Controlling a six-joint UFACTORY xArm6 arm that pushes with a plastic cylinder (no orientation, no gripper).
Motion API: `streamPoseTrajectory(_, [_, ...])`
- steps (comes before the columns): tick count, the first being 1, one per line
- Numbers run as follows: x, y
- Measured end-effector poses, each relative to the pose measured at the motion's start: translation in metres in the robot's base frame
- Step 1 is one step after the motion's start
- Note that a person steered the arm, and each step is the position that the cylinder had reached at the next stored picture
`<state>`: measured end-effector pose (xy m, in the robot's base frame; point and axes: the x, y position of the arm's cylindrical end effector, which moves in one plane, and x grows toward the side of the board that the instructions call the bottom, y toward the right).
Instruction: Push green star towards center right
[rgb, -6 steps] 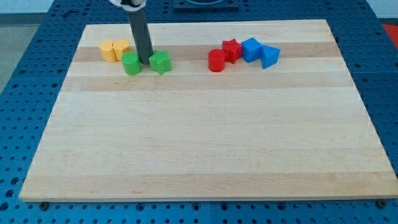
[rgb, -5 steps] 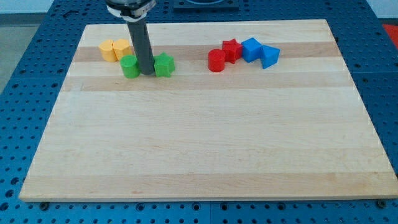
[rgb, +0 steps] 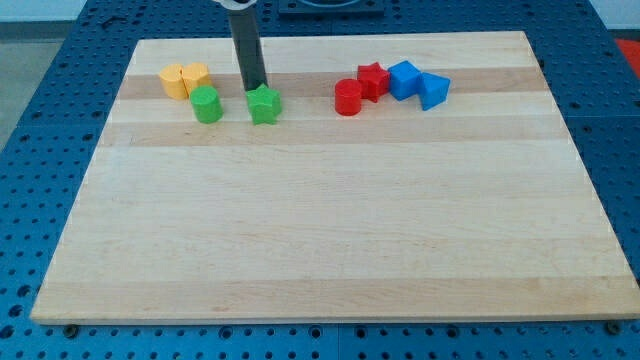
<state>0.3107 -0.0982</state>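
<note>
The green star (rgb: 265, 104) lies in the upper left part of the wooden board (rgb: 330, 240). My tip (rgb: 255, 88) stands just above the star's upper left edge, close to it or touching; I cannot tell which. A green cylinder (rgb: 207, 104) sits to the view's left of the star, apart from it.
Two yellow blocks (rgb: 183, 79) sit at the upper left, above the green cylinder. A red cylinder (rgb: 348, 97), a red star (rgb: 373, 80), a blue block (rgb: 404, 78) and a blue triangular block (rgb: 433, 90) cluster at the upper right.
My tip has moved from between the two green blocks up and to the right, to above the star's upper left. The green star sits slightly further right than at first.
</note>
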Motion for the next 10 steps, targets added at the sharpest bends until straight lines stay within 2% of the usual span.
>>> streamPoseTrajectory(3, [0.064, 0.056])
streamPoseTrajectory(4, [0.053, 0.049])
streamPoseTrajectory(5, [0.027, 0.027])
streamPoseTrajectory(6, [0.021, -0.018])
streamPoseTrajectory(7, [0.041, -0.061])
streamPoseTrajectory(8, [0.07, -0.07])
streamPoseTrajectory(10, [0.084, 0.018])
